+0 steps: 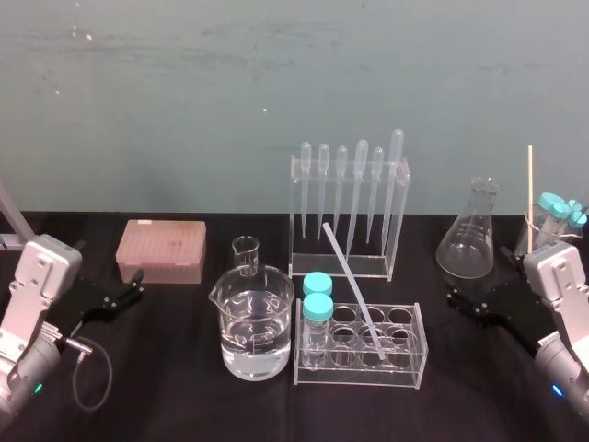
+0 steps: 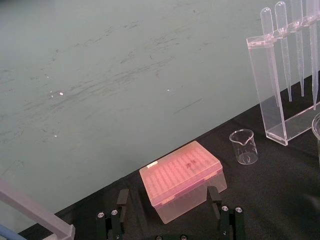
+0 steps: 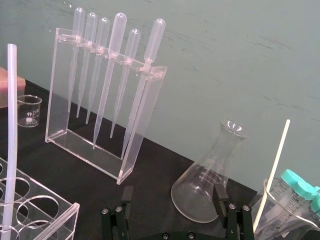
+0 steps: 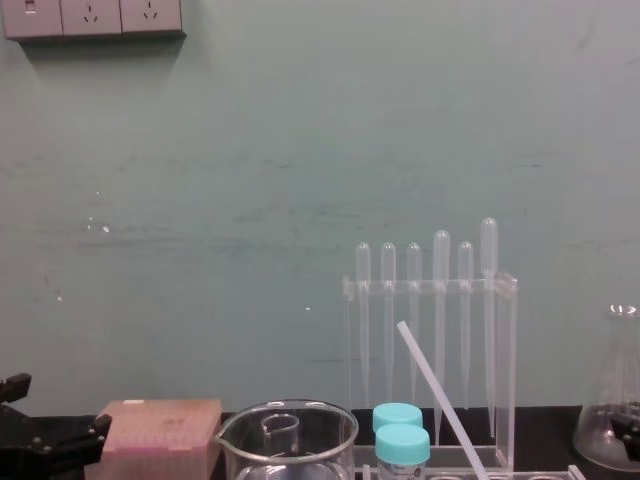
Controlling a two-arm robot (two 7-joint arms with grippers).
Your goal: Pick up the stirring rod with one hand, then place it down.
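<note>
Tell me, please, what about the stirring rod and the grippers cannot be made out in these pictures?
Stirring rod: lower end cut off by the bottom edge in chest and right wrist views; in head view the test tube rack obscures where it rests.
Left gripper: chest view, partly cut off by the left edge.
Right gripper: chest view, mostly cut off by the right edge.

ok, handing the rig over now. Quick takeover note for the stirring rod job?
Left gripper: open, empty, low on the left, facing the pink tip box.
Right gripper: open, empty, low on the right by the conical flask.
Stirring rod: leaning in the clear tube rack mid-table, neither gripper near it.
Done: nothing yet.
Left: grasp the rod with one gripper, lift it, set it down.
</note>
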